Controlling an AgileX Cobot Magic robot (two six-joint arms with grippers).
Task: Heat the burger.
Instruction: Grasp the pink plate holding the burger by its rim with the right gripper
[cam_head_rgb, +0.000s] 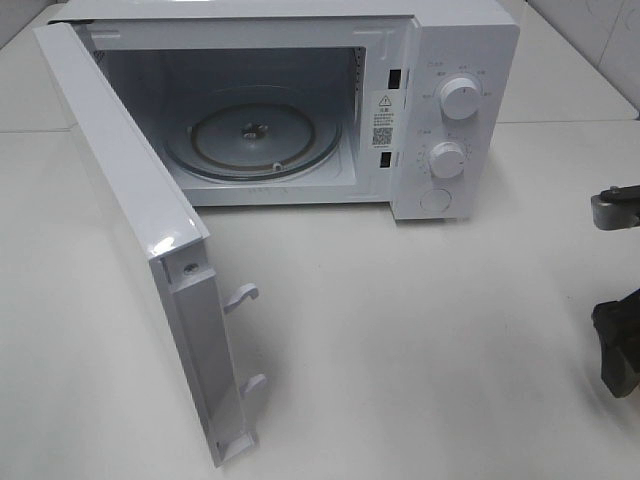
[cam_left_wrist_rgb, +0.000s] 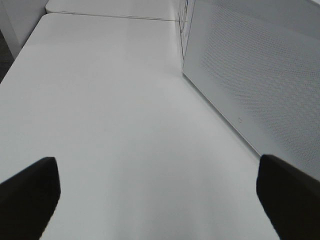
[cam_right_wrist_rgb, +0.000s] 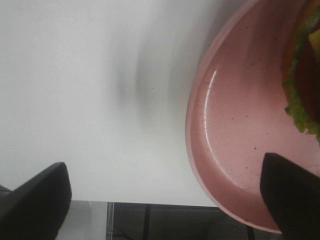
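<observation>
Two grippers stand ready, both with fingers spread wide and holding nothing: the left gripper (cam_left_wrist_rgb: 160, 195) faces the outer side of the door (cam_head_rgb: 120, 190), and the right gripper (cam_right_wrist_rgb: 162, 200) hangs at the 3 o'clock edge of the high view. The microwave (cam_head_rgb: 440, 100) sits at 12 o'clock with its door swung fully out toward 8 o'clock. Its cavity holds only the bare glass turntable (cam_head_rgb: 250, 140). The burger (cam_right_wrist_rgb: 300, 90) is outside the high view; the right wrist camera shows it on a pink plate (cam_right_wrist_rgb: 225, 125), just beside the right gripper, at the edge of the table (cam_head_rgb: 400, 350). The step in hand appears to be fetching the burger. The next move calls for closing the right fingers on the plate rim, keeping it level, then carrying it toward 11 o'clock onto the turntable.
</observation>
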